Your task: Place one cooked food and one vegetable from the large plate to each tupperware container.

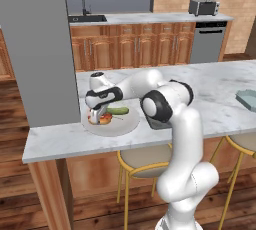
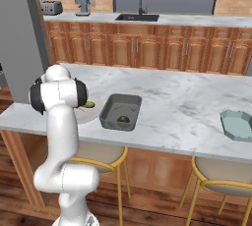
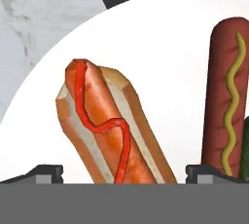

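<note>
The gripper [image 3: 124, 172] is hanging wide open astride a glossy hot dog [image 3: 109, 128] — angular bun, red squiggle. It is lying on the smooth round large plate [image 3: 165, 47].

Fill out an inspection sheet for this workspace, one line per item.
Surface: marble island counter.
Job's things: large plate holds a hot dog in a bun, a sausage with mustard and a green cucumber. Dark grey container beside the plate has one small green item inside. Pale blue container sits far along the counter.
Clutter: nothing seen.
Grippers: pincer open, low over the plate, straddling the hot dog.
Cables: nothing seen.
Surroundings: stools under the counter; sink and toaster on the back counter.
</note>
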Motion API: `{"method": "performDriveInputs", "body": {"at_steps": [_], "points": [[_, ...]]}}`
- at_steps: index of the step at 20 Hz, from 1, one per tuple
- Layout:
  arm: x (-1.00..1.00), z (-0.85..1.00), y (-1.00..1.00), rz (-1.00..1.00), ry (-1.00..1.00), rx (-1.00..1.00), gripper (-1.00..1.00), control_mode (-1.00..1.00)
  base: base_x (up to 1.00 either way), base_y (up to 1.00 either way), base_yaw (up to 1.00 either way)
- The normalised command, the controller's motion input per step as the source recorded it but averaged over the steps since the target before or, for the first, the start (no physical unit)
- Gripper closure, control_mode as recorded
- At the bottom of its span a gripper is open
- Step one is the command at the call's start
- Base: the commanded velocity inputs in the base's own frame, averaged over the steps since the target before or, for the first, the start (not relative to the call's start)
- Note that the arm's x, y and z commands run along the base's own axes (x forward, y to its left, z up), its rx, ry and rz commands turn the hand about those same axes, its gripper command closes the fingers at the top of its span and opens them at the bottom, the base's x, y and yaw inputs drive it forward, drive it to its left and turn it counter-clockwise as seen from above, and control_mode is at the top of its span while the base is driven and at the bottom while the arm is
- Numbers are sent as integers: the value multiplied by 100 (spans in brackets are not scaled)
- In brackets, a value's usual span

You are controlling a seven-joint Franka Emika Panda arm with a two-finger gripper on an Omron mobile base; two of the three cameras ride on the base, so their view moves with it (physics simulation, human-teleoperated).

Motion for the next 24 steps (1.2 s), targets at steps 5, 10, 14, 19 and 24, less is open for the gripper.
{"method": "performDriveInputs", "body": {"at_steps": [5,10,14,19,24], "points": [[-40,0,0,0,-9,0,-100,-100,0,0,0],[-1,0,0,0,-3,0,-100,-100,0,0,0],[28,0,0,0,0,0,-100,-100,0,0,0],[22,0,0,0,0,0,-100,-100,0,0,0],[5,-5,0,0,0,-1,-100,-100,0,0,0]]}}
